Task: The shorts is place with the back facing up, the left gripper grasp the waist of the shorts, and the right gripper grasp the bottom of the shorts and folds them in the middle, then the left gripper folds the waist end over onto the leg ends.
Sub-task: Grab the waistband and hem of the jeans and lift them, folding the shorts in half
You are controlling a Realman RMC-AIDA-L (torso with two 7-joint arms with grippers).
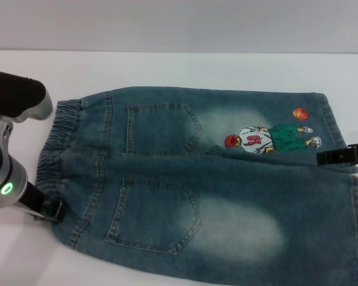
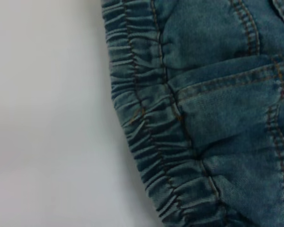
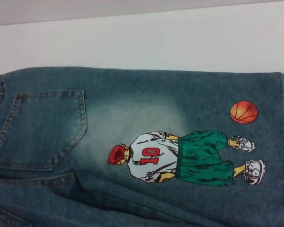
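While the blue faded-wash denim shorts (image 1: 215,179) lie spread flat, back up, on the plain white table (image 1: 167,68), I see nothing else around them, and their lower right corner runs out of the head view. My left gripper (image 1: 48,210), a black claw on a silver-white arm with a green light, sits at the gathered elastic waistband (image 2: 146,137), its tips lost against the denim, so I cannot tell how far it is open. My right gripper (image 1: 340,156) shows only as a black bar over the leg hem (image 1: 334,128) just beside the cartoon basketball-player print (image 3: 184,158), its opening equally unreadable.
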